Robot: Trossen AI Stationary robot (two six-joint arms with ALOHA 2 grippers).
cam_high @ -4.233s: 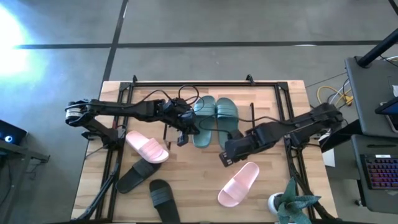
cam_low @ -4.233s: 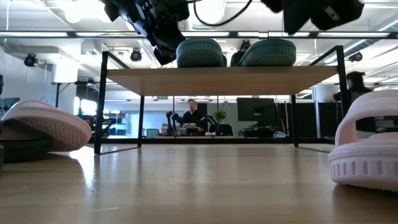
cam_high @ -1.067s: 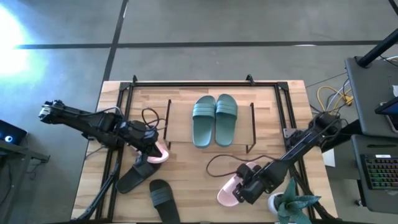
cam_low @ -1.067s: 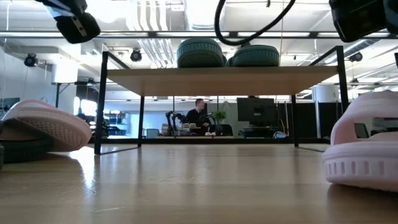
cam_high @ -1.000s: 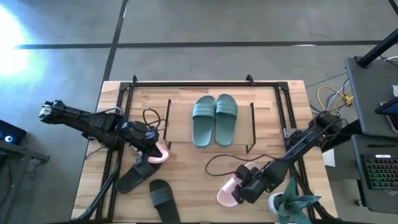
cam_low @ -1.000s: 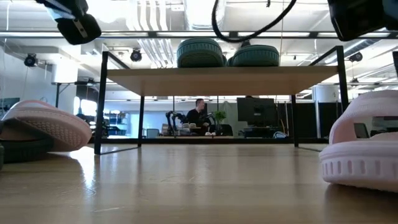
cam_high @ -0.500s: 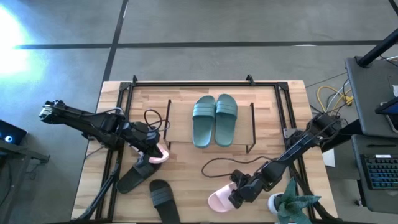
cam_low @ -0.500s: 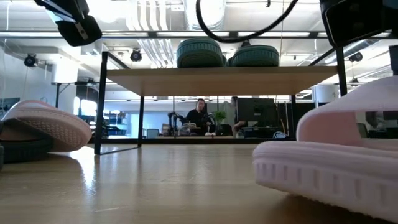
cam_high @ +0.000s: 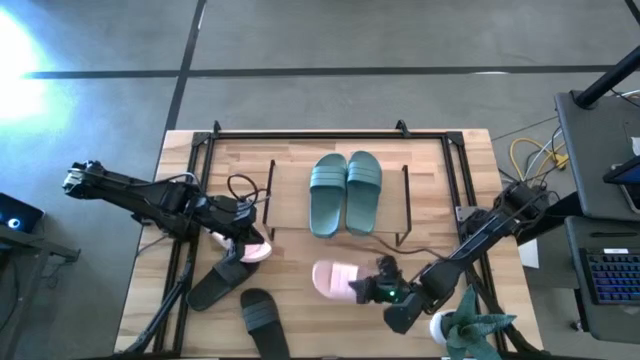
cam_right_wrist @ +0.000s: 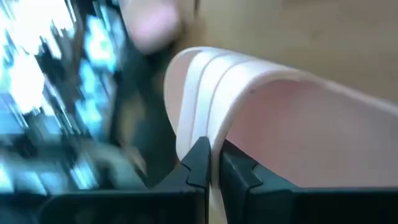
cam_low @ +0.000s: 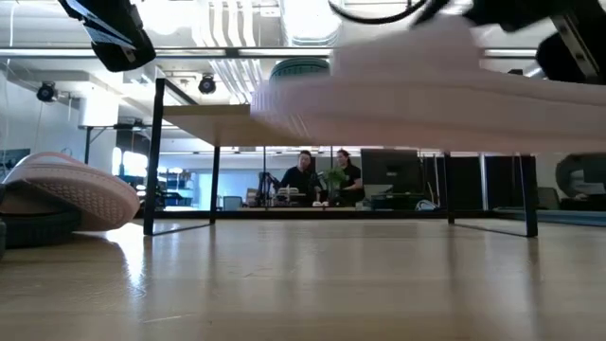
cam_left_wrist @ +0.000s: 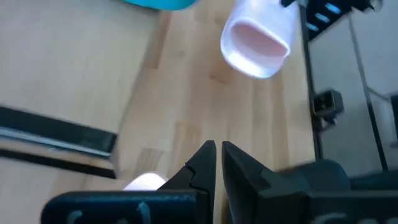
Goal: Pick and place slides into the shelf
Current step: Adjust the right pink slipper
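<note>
Right gripper [cam_high: 372,291] clamps pink slide [cam_high: 333,279] by its strap.

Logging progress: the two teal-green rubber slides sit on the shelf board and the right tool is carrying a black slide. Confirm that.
One detail is wrong: the right tool holds a pale pink rubber slide, not a black one, as the high view shows. The two teal-green rubber slides do sit on the small black-rod shelf's light wood board.

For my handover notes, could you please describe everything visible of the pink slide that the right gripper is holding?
The pink slide is pale pink and rubbery-looking, with a wide ribbed strap. The right gripper is shut on that strap, the dark fingers pinching its edge. The low view shows it lifted clear of the table, roughly level, in front of the shelf.
</note>
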